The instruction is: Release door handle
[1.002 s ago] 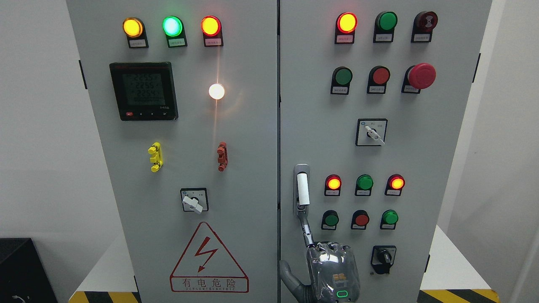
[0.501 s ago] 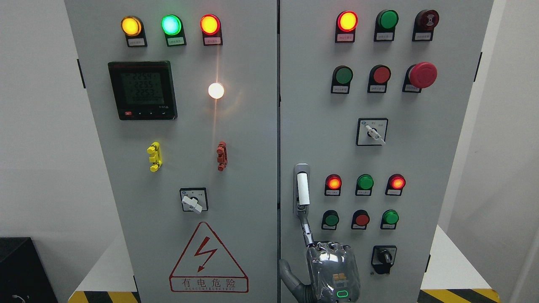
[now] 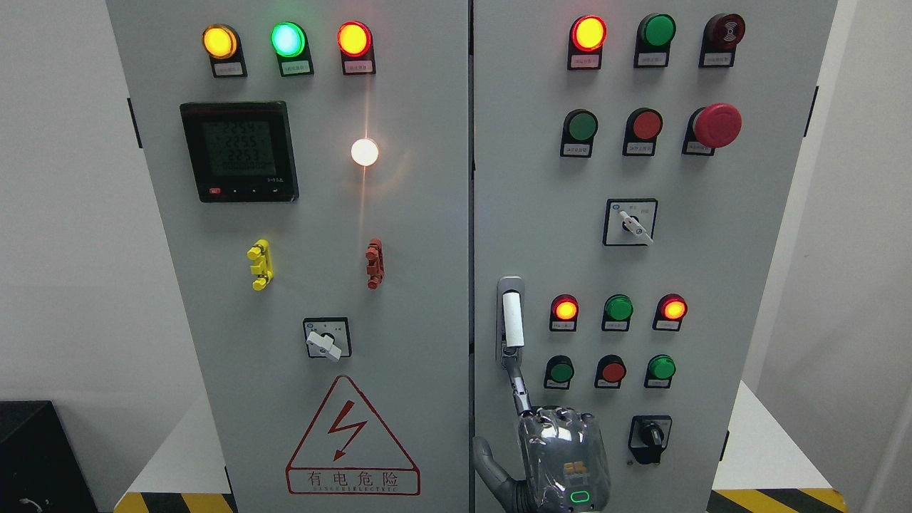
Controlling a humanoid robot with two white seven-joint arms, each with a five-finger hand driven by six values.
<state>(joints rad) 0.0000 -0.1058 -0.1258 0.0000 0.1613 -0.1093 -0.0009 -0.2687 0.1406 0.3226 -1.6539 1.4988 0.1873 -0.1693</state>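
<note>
The white door handle (image 3: pixel 512 319) stands upright in its grey recess on the left edge of the cabinet's right door (image 3: pixel 719 271). My right hand (image 3: pixel 563 456), silver with a lit green mark on its back, rises from the bottom edge just below the handle. Its index finger (image 3: pixel 519 388) points straight up and its tip meets the handle's lower end. The thumb (image 3: pixel 487 463) sticks out to the left near the seam between the doors. Nothing is wrapped around the handle's white bar. The left arm is out of view.
Both cabinet doors are shut and covered with lit indicator lamps, push buttons and rotary switches (image 3: pixel 649 433). A red emergency button (image 3: pixel 716 125) protrudes at the upper right. A meter (image 3: pixel 239 151) sits on the left door. White wall lies on both sides, with a black box (image 3: pixel 35 456) at the lower left.
The hand stays almost where it was, finger still at the handle's lower end. The whole view has shifted slightly, the cabinet appearing a touch larger.
</note>
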